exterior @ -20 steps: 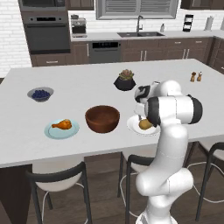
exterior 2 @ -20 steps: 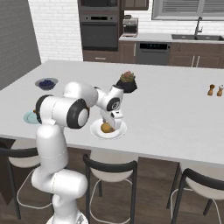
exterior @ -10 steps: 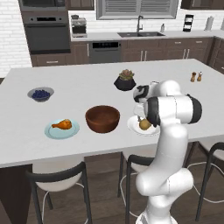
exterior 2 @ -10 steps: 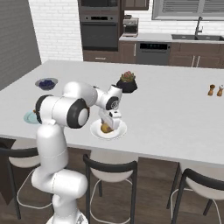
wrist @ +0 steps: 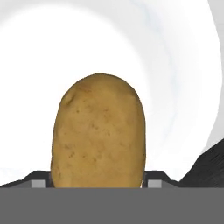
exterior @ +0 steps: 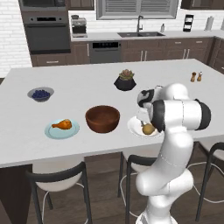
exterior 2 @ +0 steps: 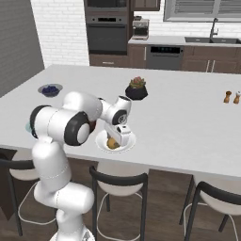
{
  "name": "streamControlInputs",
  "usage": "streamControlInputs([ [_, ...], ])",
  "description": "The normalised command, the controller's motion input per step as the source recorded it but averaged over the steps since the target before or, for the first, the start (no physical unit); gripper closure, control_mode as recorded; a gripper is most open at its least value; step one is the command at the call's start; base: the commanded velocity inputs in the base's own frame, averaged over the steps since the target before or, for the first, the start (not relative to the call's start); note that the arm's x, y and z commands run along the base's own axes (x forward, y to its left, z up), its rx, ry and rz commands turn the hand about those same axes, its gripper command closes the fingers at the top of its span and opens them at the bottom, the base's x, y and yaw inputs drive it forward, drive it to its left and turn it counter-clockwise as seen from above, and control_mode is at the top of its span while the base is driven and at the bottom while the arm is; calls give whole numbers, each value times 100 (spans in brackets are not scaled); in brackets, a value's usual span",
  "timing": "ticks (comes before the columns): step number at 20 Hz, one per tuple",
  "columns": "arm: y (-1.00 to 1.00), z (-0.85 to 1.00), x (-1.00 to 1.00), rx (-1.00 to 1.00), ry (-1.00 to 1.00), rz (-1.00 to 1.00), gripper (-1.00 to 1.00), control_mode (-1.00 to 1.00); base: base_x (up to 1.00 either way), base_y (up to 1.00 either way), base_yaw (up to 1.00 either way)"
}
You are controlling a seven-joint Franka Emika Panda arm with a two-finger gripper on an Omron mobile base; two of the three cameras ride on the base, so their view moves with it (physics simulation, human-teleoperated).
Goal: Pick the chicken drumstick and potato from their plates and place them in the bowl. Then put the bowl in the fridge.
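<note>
Potato point(wrist: 98, 131) lies on the white plate point(exterior: 136, 129), just right of the wooden bowl point(exterior: 102, 118). The gripper point(exterior 2: 114, 142) is closed onto it, fingertips point(wrist: 154, 180) at either flank. Left of the bowl, the drumstick point(exterior: 61, 124) sits on the blue-green plate point(exterior: 51, 131).

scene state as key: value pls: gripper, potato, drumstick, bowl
gripper: down over the white plate, fingers on either side of the potato
potato: on the white plate, between the fingers, not lifted
chicken drumstick: on the blue-green plate, untouched
bowl: empty, on the counter between both plates
</note>
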Motion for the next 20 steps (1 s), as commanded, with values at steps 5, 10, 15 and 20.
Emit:
streamControlInputs([
  [5,-8,6,-34,0,-16,5,100,-100,0,0,0],
  [10,10,79,-44,0,-17,1,100,-100,0,0,0],
  [15,39,100,-36,-2,-8,8,100,-100,0,0,0],
  [20,57,85,-8,-6,-5,13,100,-100,0,0,0],
])
